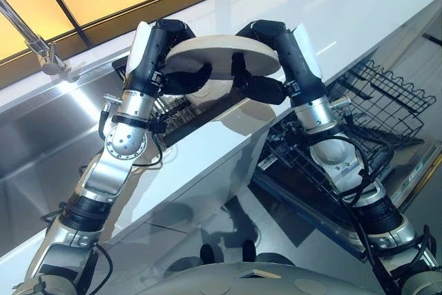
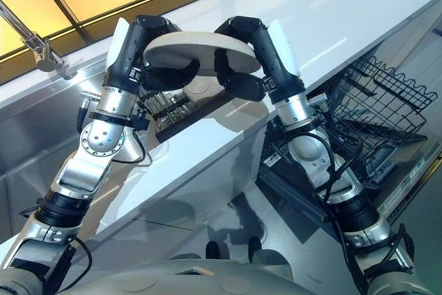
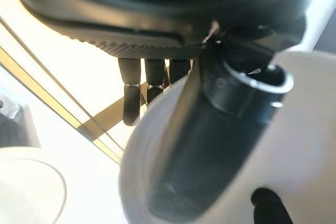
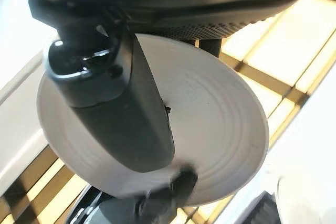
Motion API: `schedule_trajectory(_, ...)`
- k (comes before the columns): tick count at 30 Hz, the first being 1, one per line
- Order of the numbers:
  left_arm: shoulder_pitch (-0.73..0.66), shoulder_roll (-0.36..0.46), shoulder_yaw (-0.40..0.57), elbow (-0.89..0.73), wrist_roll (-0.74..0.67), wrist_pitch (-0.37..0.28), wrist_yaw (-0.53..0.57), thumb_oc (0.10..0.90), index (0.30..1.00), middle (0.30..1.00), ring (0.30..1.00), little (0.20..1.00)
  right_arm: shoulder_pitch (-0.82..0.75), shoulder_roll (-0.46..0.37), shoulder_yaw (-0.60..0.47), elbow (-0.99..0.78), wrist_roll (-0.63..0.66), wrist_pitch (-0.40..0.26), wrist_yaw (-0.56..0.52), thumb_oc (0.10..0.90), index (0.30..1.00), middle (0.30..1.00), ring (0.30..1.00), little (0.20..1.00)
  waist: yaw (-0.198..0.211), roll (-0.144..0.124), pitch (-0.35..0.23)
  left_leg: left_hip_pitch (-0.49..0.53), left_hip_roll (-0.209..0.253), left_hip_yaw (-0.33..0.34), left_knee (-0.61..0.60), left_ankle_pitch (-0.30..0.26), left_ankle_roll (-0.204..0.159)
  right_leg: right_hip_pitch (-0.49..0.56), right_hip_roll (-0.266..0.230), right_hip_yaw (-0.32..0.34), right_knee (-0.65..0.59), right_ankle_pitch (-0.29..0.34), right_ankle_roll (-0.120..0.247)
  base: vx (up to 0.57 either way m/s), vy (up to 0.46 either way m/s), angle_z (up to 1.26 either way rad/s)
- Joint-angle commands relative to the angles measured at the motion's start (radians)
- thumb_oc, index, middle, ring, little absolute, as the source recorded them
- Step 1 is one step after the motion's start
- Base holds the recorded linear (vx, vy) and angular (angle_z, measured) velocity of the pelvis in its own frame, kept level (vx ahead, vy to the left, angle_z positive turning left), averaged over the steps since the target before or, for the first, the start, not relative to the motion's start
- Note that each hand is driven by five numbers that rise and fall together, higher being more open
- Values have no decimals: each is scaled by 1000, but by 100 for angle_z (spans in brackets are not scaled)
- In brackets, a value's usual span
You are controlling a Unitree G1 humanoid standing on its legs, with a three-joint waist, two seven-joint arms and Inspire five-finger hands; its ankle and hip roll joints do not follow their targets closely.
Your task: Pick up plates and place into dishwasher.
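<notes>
A round white plate (image 1: 221,56) hangs upright above the counter's front edge, held between both hands. My left hand (image 1: 162,46) clamps its left rim, thumb lying across the plate (image 3: 294,156) and fingers (image 3: 131,98) behind it. My right hand (image 1: 273,53) clamps the right rim the same way, its thumb (image 4: 121,114) across the plate's face (image 4: 220,124). The open dishwasher's black wire rack (image 1: 387,101) stands low at the right, beside my right arm.
Under the held plate a black dish rack (image 1: 186,112) holds another white plate (image 1: 210,91). A steel sink (image 1: 41,136) with a faucet (image 1: 34,43) lies at the left. The white counter (image 1: 331,18) runs across the back.
</notes>
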Motion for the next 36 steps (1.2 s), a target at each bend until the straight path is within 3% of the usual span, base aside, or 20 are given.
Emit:
schedule_trajectory(1,-83,45,26,65,-37,-51,21,800,900,900,900,900,-105,-51,-212,6,11,-91,-206,100,300,300,300,200,-4,-25,-78,-5,-51,-9,23,-94,-9,2,-11,-72,72,-79,96,0,0,0)
schedule_trajectory(7,-38,118,118,133,-58,-40,6,800,900,900,900,900,-83,-161,-392,129,83,-111,-304,100,300,300,300,200,-1,-30,-82,-8,-54,-22,21,-94,-8,2,-11,-73,71,-80,97,0,0,0)
schedule_trajectory(15,5,178,214,221,-77,-35,11,800,900,900,900,900,-5,-287,-565,301,32,21,-452,100,300,300,300,200,3,-36,-86,-13,-60,-48,14,-90,-4,-2,-9,-69,83,-88,97,17,1,2)
schedule_trajectory(21,49,189,264,241,-72,-54,26,800,900,900,900,900,109,-323,-663,459,89,92,-455,100,300,300,300,200,3,-35,-81,-17,-60,-62,9,-85,-4,-10,-7,-62,93,-90,100,36,-20,8)
schedule_trajectory(25,64,196,279,239,-72,-53,32,800,900,900,900,900,154,-312,-657,561,66,141,-388,100,300,300,300,200,6,-32,-69,-17,-59,-76,6,-80,-4,-15,-6,-61,104,-93,99,62,-57,8)
schedule_trajectory(30,67,218,287,255,-84,-78,44,800,900,900,900,900,148,-328,-574,695,-8,203,-337,100,300,300,300,200,20,-24,-46,-25,-56,-92,13,-72,-9,-22,-3,-78,124,-105,90,55,-78,4)
schedule_trajectory(32,67,222,288,258,-81,-86,46,800,900,900,900,900,142,-337,-558,721,3,206,-340,100,300,300,300,200,22,-22,-39,-28,-54,-96,14,-70,-11,-25,-3,-81,129,-107,88,19,-67,8)
schedule_trajectory(36,53,249,286,259,-97,-117,72,800,900,900,900,900,105,-359,-498,806,-4,281,-363,100,300,300,300,200,38,-6,6,-67,-52,-114,28,-59,-23,-62,-6,-98,161,-121,79,-27,-81,21)
